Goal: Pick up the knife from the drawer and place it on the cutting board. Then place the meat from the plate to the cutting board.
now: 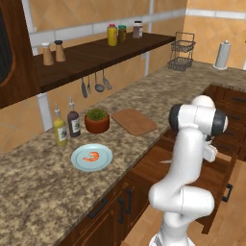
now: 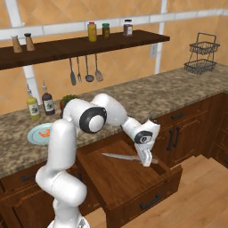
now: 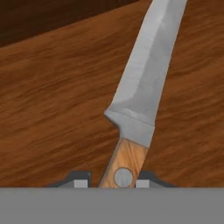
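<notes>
The drawer (image 2: 116, 180) stands pulled out below the counter. On its floor lies the knife (image 2: 118, 156), silvery blade pointing left, wooden handle to the right. My gripper (image 2: 146, 162) reaches down into the drawer and is shut on that handle. In the hand view the blade (image 3: 144, 78) runs up and away, and the fingertips (image 3: 81, 181) press in on either side of the handle at my gripper (image 3: 112, 183). The cutting board (image 1: 133, 121) lies bare on the counter. Left of it, the pale blue plate (image 1: 78, 163) holds the orange-red meat (image 1: 91, 156).
A potted plant (image 1: 97, 120) and two bottles (image 1: 67, 126) stand behind the plate. Utensils (image 1: 95, 85) hang under the shelf of jars. A wire basket (image 1: 181, 50) and a paper-towel roll (image 1: 222, 54) sit at the counter's far end. My arm's elbow (image 2: 91, 119) hangs over the drawer's left side.
</notes>
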